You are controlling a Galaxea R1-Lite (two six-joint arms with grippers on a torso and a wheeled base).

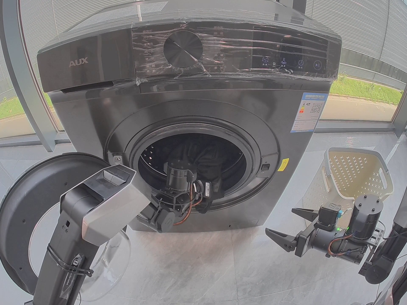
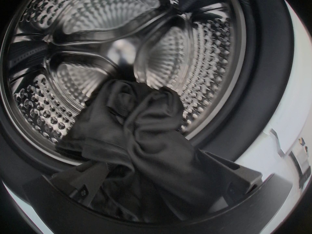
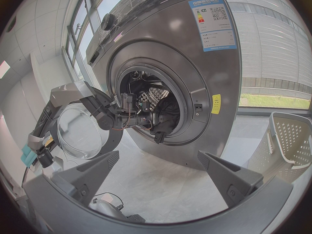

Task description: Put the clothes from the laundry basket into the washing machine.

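Observation:
The grey washing machine point(image 1: 186, 102) stands with its round opening uncovered. A dark garment point(image 2: 146, 130) lies heaped at the front of the steel drum point(image 2: 107, 13), part of it hanging over the rubber lip point(image 3: 159, 135). My left gripper point(image 2: 159, 182) is at the drum mouth, open, its fingers point(image 2: 81, 181) wide apart with the cloth draped between and over them. My right gripper point(image 1: 280, 222) hangs open and empty above the floor, right of the machine and just in front of the pale laundry basket point(image 1: 352, 150), whose visible inside holds no clothes.
The machine's door point(image 1: 25, 217) is swung fully open to the left, beside my left arm. The grey tiled floor point(image 1: 220, 263) lies in front of the machine. Glass walls point(image 1: 364, 30) stand behind it.

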